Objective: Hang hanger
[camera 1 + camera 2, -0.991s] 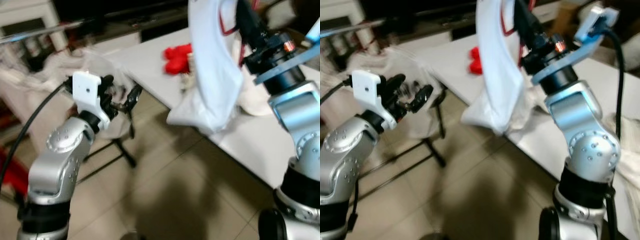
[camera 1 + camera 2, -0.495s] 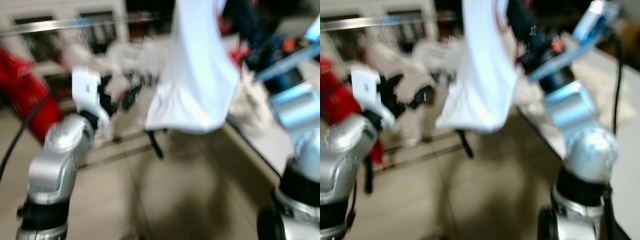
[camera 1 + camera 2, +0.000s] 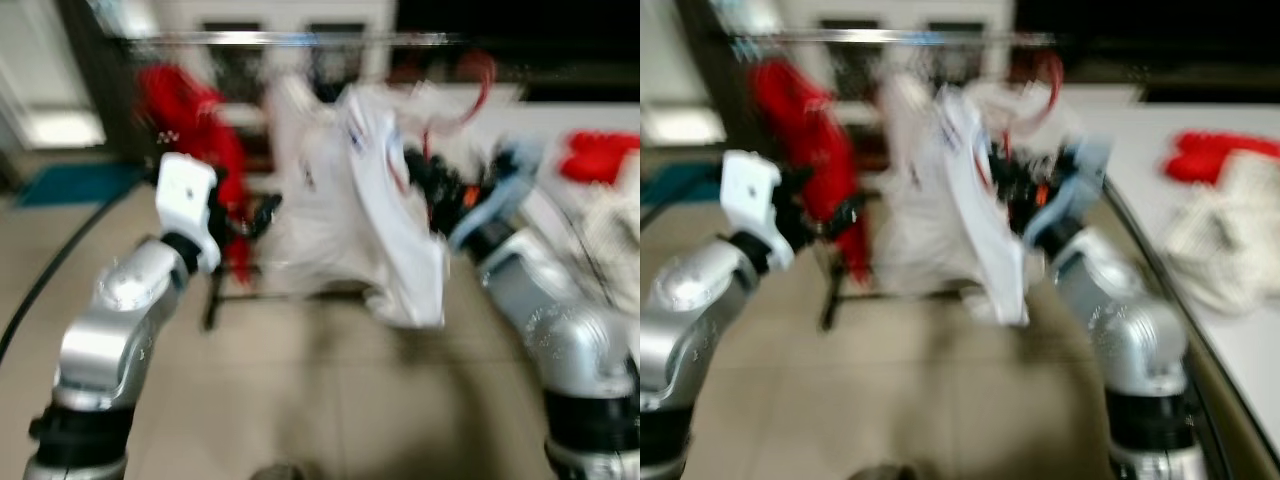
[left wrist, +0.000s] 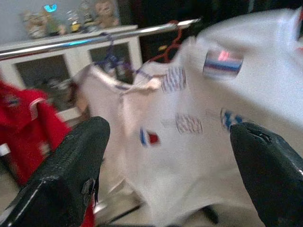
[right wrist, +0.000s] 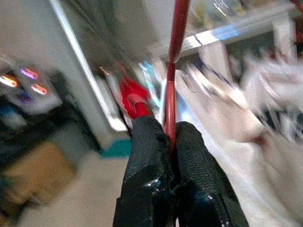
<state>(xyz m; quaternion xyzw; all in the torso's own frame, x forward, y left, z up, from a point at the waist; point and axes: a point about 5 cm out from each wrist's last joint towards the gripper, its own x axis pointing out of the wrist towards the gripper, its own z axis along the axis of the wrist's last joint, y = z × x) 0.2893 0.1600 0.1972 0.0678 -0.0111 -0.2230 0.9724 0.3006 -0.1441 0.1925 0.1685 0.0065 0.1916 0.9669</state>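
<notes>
The views are blurred by motion. My right gripper [image 5: 170, 130] is shut on the red hanger [image 5: 177, 38], whose hook [image 3: 480, 85] curves up just below the silver rail [image 3: 300, 38] of a clothes rack. A white shirt [image 3: 390, 230] hangs from that hanger in front of the rack. My left gripper [image 4: 168, 130] is open with nothing between its fingers. It is raised at the left, beside the shirt [image 4: 236, 94] and below the rail [image 4: 94, 40].
A red garment [image 3: 195, 130] and a pale garment [image 3: 295, 170] hang on the rack. A white table [image 3: 1120, 120] runs along the right, with a red item [image 3: 600, 155] and a pale cloth [image 3: 615, 220] on it. Tiled floor lies in front of the rack.
The camera has swung left from the table to face the clothes rack. My right gripper still holds the hanger and shirt, now lower in view and near the rail.
</notes>
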